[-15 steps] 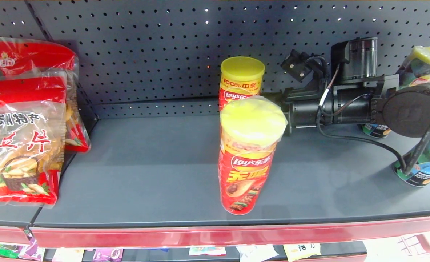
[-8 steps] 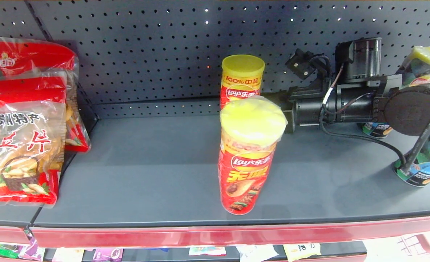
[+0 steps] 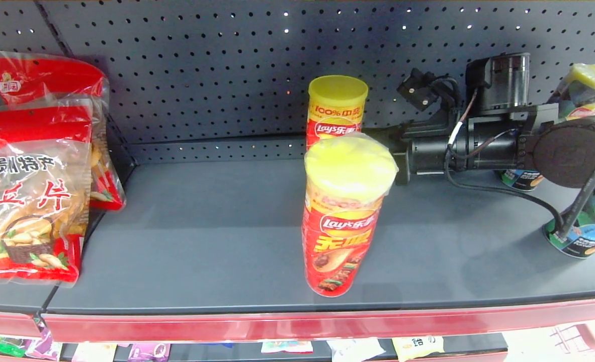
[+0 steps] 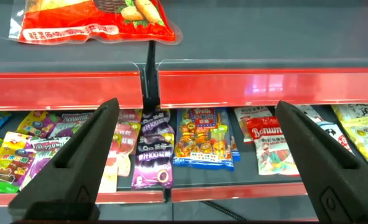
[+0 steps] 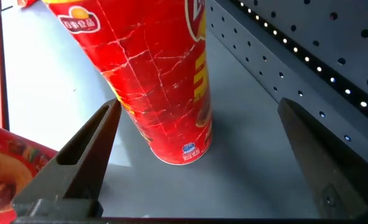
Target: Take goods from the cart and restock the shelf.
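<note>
Red labelled rear can [image 3: 336,115] upright on shelf [image 3: 201,241], right fingers [image 5: 84,162] spread apart

Red can [image 5: 162,81] inside wide-apart claw [image 5: 199,104]

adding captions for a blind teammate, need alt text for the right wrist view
A red chip can stands on the grey shelf just ahead of the open claw, whose two dark fingers frame it without touching. The perforated back wall runs close by the can.
</note>
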